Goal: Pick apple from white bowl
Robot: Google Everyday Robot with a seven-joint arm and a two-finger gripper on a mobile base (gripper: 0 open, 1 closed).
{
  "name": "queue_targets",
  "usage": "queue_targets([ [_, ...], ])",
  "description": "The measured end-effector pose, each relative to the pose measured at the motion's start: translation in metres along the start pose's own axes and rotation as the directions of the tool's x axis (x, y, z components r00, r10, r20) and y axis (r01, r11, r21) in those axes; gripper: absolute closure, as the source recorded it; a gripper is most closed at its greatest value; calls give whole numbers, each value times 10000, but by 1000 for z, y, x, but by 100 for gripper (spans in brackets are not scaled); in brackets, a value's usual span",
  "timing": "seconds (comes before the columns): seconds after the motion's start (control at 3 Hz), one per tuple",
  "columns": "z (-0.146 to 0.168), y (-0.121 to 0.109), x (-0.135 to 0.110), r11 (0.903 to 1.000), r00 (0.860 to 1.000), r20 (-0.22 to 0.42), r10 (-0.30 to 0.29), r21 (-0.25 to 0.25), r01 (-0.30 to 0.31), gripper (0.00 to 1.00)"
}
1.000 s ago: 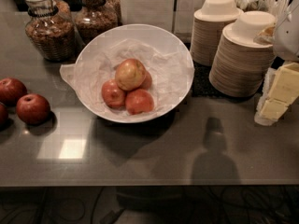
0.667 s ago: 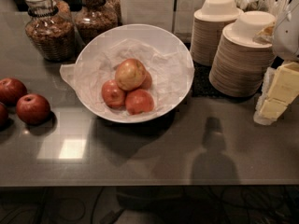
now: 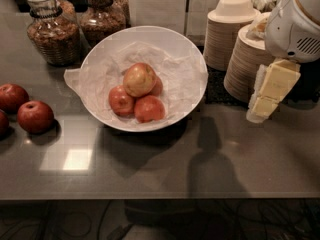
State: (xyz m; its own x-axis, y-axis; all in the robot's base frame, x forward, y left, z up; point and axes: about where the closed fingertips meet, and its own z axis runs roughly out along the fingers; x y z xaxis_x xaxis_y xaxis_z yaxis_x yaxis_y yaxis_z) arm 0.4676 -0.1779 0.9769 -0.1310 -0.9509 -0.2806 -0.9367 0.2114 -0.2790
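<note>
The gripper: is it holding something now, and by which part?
Nothing visible. The gripper hangs at the right, by the stacked bowls, far from the apple, which lies in the white bowl.

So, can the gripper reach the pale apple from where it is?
Probably yes: the apple tops the pile in the white bowl, uncovered, and the gripper hangs beside the bowl with nothing standing between them.

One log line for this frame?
gripper: right of white bowl, apart | apple: topmost in white bowl | grasp: not yet
</note>
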Motion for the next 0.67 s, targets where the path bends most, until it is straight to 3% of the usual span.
queue_targets([
  [0.33, 16, -15, -28, 9999, 9949, 1011, -25, 118, 13, 0],
  [0.67, 26, -32, -80, 9982, 9666, 2498, -577, 302, 518, 0],
])
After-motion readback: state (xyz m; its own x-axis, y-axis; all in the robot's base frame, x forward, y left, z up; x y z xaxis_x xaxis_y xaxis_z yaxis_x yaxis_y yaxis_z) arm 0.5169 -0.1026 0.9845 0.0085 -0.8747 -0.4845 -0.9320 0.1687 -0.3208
